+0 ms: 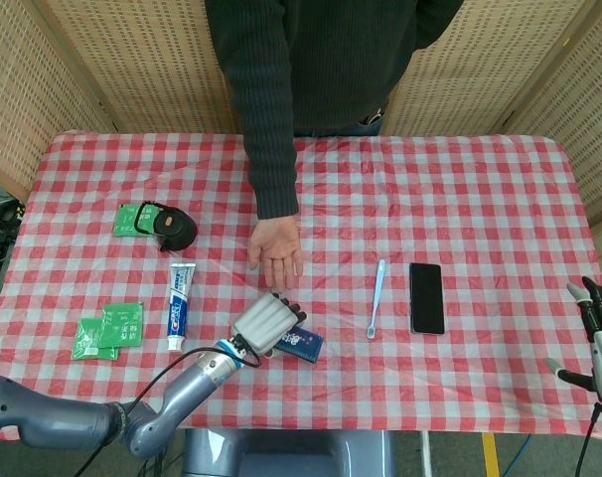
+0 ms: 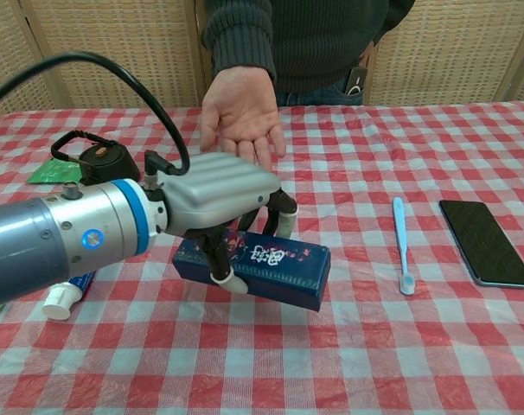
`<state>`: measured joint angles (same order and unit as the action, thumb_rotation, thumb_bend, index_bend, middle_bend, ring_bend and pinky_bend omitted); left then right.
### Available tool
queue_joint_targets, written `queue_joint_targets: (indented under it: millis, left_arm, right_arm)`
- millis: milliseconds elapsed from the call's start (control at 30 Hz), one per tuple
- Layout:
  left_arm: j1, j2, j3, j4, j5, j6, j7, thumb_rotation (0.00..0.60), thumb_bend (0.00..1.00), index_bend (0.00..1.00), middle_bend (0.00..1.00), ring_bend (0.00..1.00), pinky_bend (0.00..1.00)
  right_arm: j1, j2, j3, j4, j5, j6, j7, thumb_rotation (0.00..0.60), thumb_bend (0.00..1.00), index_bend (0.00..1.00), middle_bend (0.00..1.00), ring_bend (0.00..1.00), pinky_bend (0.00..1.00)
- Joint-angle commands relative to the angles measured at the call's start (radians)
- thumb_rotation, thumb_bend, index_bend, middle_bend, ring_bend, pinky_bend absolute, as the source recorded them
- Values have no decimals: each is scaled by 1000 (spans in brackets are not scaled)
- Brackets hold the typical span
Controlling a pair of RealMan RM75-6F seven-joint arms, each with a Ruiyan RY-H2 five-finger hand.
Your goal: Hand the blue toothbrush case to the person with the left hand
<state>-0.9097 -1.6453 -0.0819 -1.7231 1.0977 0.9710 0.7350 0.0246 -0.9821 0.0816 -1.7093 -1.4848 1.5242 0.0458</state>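
A: Head view first. What lay around the case?

B: The left robot hand was wrapped over the blue toothbrush case, near the front edge of the desk. Only the case's right end showed; the rest sat under the fingers. The person's hand was palm-up just beyond it, w/ nothing between them. To the left: a toothpaste tube, green packets, a black round thing on another green packet. To the right: a light-blue toothbrush, then a black phone.

A: Right side? Any writing?

B: The right robot hand was at the frame's edge, partly cut off, fingers spread, holding nothing. Tube lettering was too small to read.

A: Chest view?

B: The left robot hand gripped the blue toothbrush case from above, fingers behind and thumb in front. The case seemed tilted, lifted off the checked cloth. Its front had small pale print and cartoon figures, not legible. The person's hand was open right behind. The toothbrush and phone lay right, well apart from the case. The black round thing was half hidden behind the arm and cable; the toothpaste tube showed only its cap end. Right robot hand wasn't in this view.
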Motion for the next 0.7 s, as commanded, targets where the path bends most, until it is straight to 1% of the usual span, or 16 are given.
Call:
queue_joint_targets:
  millis: [33, 100, 167, 300, 400, 467, 567, 700]
  left_arm:
    - [15, 74, 21, -104, 54, 45, 27, 600, 305, 615, 460, 505, 534]
    - [17, 98, 15, -139, 73, 66, 45, 600, 304, 615, 460, 505, 534]
    - [18, 123, -3, -173, 83, 97, 71, 600, 304, 615, 460, 505, 534]
    - [17, 162, -64, -213, 57, 153, 107, 600, 302, 616, 460, 505, 534]
    - [5, 175, -110, -196, 20, 201, 184, 600, 302, 616, 460, 505, 534]
    - [-5, 173, -139, -187, -24, 226, 235, 600, 302, 616, 460, 505, 534]
    - [-24, 167, -187, -182, -119, 233, 253, 600, 302, 617, 460, 505, 534]
    - [-57, 133, -221, -129, -181, 234, 256, 600, 302, 618, 460, 505, 534]
  right_arm:
    - [1, -3, -3, -3, -6, 1, -8, 600, 0, 61, 0, 0, 0]
    - [1, -5, -4, -5, -8, 1, -13, 600, 0, 61, 0, 0, 0]
    - [1, -6, -4, -7, -9, 2, -16, 600, 0, 61, 0, 0, 0]
    - [0, -6, -4, -9, -9, 4, -17, 600, 0, 61, 0, 0, 0]
    - [0, -5, -4, -7, -7, 2, -13, 600, 0, 61, 0, 0, 0]
    - [1, -6, -3, -6, -5, 0, -13, 600, 0, 61, 0, 0, 0]
    - [5, -9, -4, -4, -5, -7, -18, 600, 0, 61, 0, 0, 0]
    - [10, -15, -6, -4, -3, -18, -30, 600, 0, 61, 0, 0, 0]
